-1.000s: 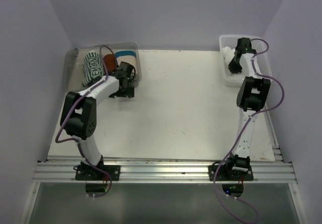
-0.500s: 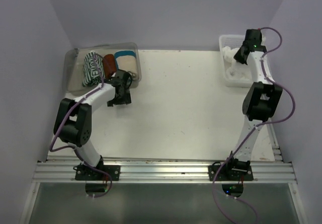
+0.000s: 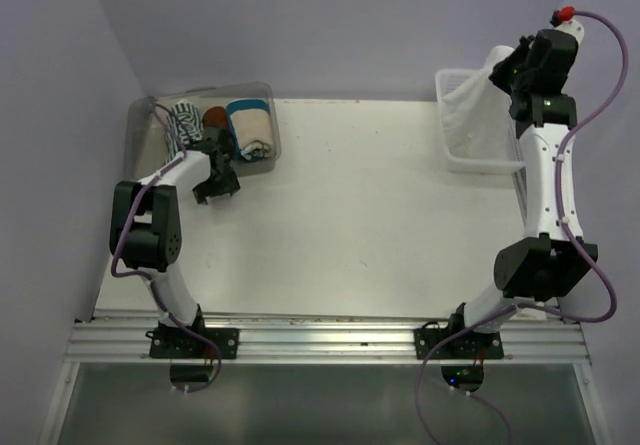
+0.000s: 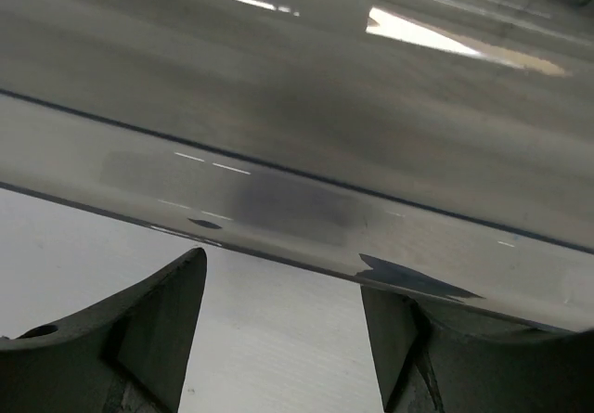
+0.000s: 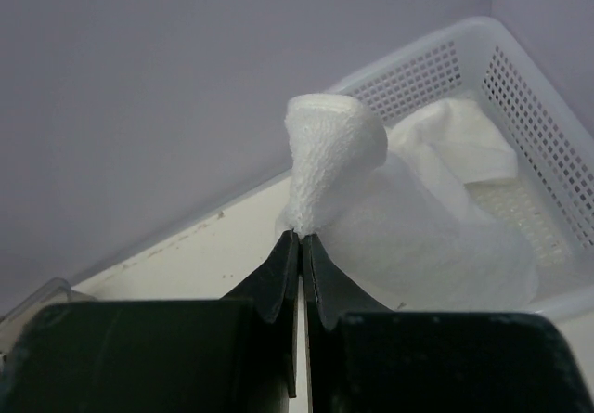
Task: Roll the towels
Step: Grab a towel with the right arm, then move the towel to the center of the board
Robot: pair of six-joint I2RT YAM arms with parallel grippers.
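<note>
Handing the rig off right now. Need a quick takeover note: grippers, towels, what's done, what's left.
Right gripper: shut on a bunched edge of the plain white cloth towel, held high. The towel hangs down into the white perforated plastic basket at the far right.
Left gripper: open and empty, facing the wall of the clear plastic bin at the far left.
Dark green-and-white striped towel: in that bin, beside two other towels.
Done: white towel gripped, nothing on the table yet.
Left: bring the white towel to the table and roll it. I can't tell whether the striped one is already rolled.
</note>
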